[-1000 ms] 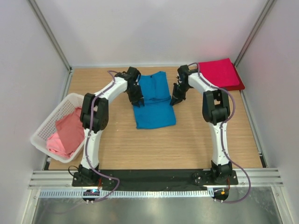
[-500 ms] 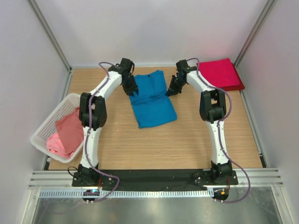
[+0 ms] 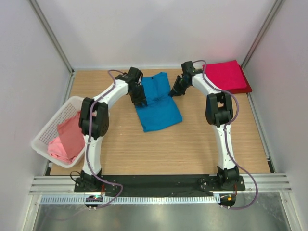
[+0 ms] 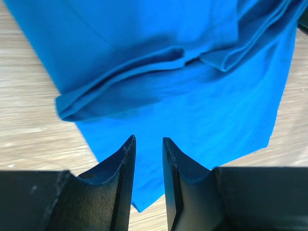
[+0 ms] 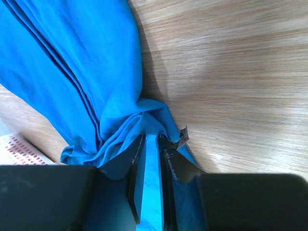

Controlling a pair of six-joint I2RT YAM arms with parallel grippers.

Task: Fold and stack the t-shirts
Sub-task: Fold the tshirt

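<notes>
Blue cotton t-shirt (image 3: 159, 108) lies partly folded on the wooden table (image 3: 192, 144), in the far middle, long axis running far to near and skewed a little. Folds are bunched along its far half.

Right gripper (image 5: 151, 139): at the shirt's far right edge, fingers closed on a gathered pinch of the blue fabric, which shows between the pads.

Left gripper (image 4: 148, 142): over the shirt's left side. Its fingers stand a narrow gap apart with nothing clamped between them, and blue cloth is visible below through the gap.

Crimson t-shirt (image 3: 226, 76): folded flat in the far right corner, well apart from the blue one.

Pink t-shirts (image 3: 67, 139): crumpled in the white lattice basket (image 3: 48, 127) at the left edge of the table.
</notes>
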